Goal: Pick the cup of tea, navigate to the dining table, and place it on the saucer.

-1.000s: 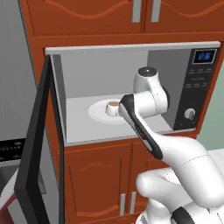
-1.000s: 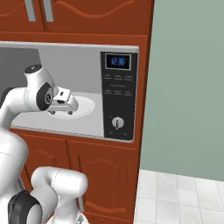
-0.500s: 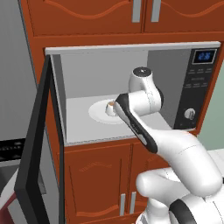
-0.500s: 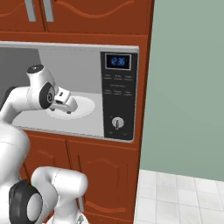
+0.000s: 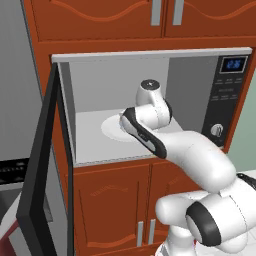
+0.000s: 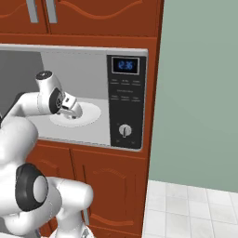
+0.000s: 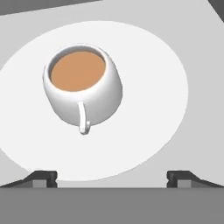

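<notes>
Open gripper [image 7: 112,176] in front of the cup of tea [image 7: 82,89] inside the microwave [image 6: 125,100].

Its two finger tips [image 7: 43,176] stand wide apart with nothing between them. In the hand view the cup sits upright on the round white turntable [image 7: 166,83], handle toward the gripper, brown tea visible. In the left base view the arm [image 5: 150,117] covers the cup. The right base view shows the gripper [image 6: 72,109] reaching in over the turntable beside the control panel; the door [image 5: 42,165] hangs open at left in the left base view.

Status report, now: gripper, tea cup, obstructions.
Gripper open, inside the microwave, holding nothing. Cup of tea upright on the white turntable, just ahead of the fingertips, handle facing them. Nothing between fingers and cup.
</notes>
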### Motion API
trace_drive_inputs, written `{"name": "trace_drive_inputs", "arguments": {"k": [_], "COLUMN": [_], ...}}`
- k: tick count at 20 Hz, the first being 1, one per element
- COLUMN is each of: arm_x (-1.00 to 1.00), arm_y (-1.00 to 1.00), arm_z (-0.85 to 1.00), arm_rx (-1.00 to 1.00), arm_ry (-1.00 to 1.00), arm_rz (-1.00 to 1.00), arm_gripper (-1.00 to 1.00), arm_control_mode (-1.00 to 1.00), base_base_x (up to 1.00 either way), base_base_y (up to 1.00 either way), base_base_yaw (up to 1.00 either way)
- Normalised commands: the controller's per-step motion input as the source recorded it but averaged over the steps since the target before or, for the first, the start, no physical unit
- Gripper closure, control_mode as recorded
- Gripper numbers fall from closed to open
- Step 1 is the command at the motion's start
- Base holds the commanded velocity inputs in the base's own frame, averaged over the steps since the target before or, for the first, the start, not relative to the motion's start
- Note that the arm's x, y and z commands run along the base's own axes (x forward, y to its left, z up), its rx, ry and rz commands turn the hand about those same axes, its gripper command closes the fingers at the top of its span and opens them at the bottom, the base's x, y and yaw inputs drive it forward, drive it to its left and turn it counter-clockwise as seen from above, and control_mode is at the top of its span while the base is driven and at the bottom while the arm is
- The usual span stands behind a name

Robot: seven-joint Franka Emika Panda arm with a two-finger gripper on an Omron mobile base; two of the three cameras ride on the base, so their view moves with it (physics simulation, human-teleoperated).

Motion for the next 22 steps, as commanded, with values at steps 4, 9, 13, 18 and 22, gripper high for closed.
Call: {"name": "trace_drive_inputs", "arguments": {"k": [4,9,13,18,22], "arm_x": [0.30,0.28,0.32,0.16,0.11], "arm_y": [0.10,0.15,0.14,0.01,0.02], "arm_z": [-0.29,-0.19,-0.07,-0.02,-0.04], "arm_rx": [0.00,0.00,0.00,0.00,0.00], "arm_ry": [0.00,0.00,0.00,0.00,0.00], "arm_rz": [0.00,0.00,0.00,0.00,0.00], "arm_gripper": [-1.00,-1.00,-1.00,-1.00,-1.00], "arm_control_mode": [-1.00,-1.00,-1.00,-1.00,-1.00], "base_base_x": [0.00,0.00,0.00,0.00,0.00], "base_base_y": [0.00,0.00,0.00,0.00,0.00], "base_base_yaw": [0.00,0.00,0.00,0.00,0.00]}}
